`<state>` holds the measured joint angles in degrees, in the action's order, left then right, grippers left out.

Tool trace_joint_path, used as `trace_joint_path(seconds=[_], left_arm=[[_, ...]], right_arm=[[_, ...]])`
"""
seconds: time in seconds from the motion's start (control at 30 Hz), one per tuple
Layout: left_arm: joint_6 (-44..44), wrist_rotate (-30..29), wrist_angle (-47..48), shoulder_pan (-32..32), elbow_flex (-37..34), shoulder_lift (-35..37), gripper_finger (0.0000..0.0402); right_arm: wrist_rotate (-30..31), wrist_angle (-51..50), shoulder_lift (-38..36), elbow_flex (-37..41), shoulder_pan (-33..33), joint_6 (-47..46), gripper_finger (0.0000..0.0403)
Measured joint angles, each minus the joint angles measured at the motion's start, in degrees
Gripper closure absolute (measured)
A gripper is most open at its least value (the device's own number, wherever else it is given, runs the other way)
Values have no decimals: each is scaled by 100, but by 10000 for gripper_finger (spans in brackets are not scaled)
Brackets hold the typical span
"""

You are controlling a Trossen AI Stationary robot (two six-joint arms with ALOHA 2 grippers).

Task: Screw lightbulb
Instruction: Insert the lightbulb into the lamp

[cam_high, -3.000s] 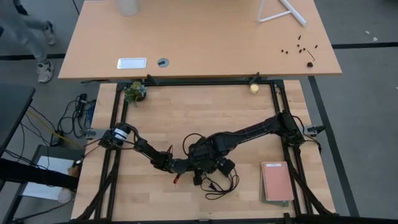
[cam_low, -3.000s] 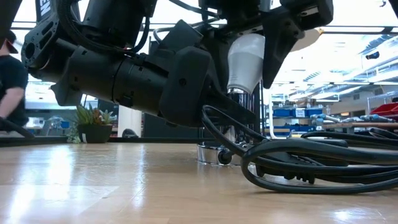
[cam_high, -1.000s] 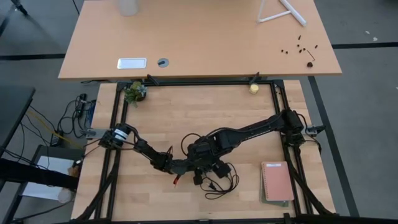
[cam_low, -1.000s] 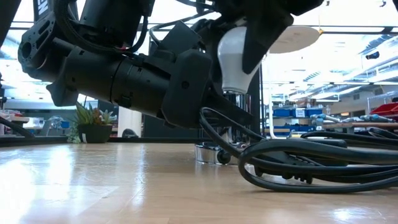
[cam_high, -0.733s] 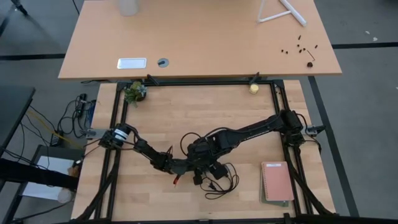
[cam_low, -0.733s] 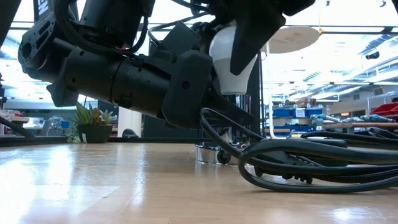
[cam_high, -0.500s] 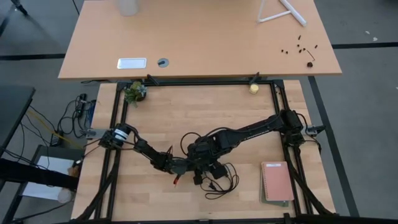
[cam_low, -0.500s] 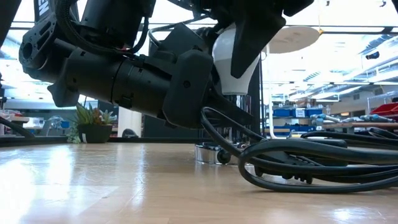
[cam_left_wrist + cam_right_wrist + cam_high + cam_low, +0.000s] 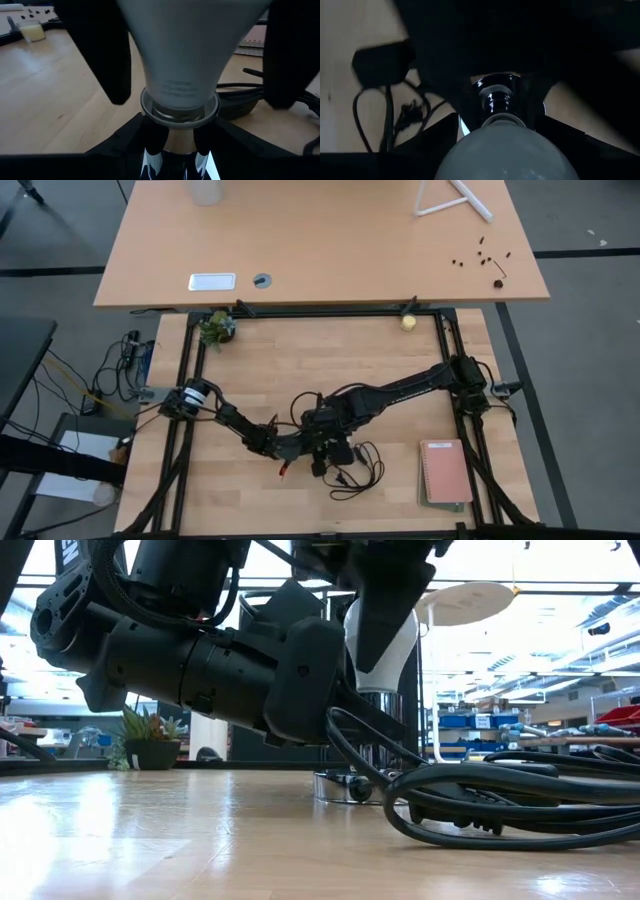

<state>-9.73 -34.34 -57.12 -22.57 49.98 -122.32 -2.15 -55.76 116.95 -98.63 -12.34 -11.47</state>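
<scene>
Lightbulb (image 9: 385,635), tilted a second ago, now stands upright in the socket (image 9: 179,107) gripped by the left hand (image 9: 179,150); right hand (image 9: 385,600), fingers part-open, clasps the bulb, so screwing continues.

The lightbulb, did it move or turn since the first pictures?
Yes. The right gripper, shut on the lightbulb, has swung round it: its dark finger went from the bulb's right side to across its front. The bulb tilted partway, now stands upright and a little lower over the socket. The left gripper stays clamped on the socket; the black cord has not moved.
</scene>
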Motion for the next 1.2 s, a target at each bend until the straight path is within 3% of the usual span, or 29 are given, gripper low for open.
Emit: trace_joint_path(seconds=[0.3, 0.53, 0.67, 0.77, 0.93, 1.2], left_arm=[[-225, -343, 21, -4, 0, 0, 211], [-257, -353, 22, -4, 0, 0, 211], [-267, -353, 20, -4, 0, 0, 211], [-269, -362, 11, -6, -2, 0, 211], [-274, -350, 33, -10, -2, 2, 211], [-285, -269, 61, -26, 0, 11, 211]], right_arm=[[724, 3, 7, 0, -2, -2347, 138], [982, 5, 11, 3, 4, -3372, 138], [1007, 73, 11, 7, 11, -3451, 136], [1063, 164, 8, 15, 12, -3020, 127], [1069, 216, -56, 31, 18, -2481, 94], [1025, 73, -104, -185, 22, -2389, 37]])
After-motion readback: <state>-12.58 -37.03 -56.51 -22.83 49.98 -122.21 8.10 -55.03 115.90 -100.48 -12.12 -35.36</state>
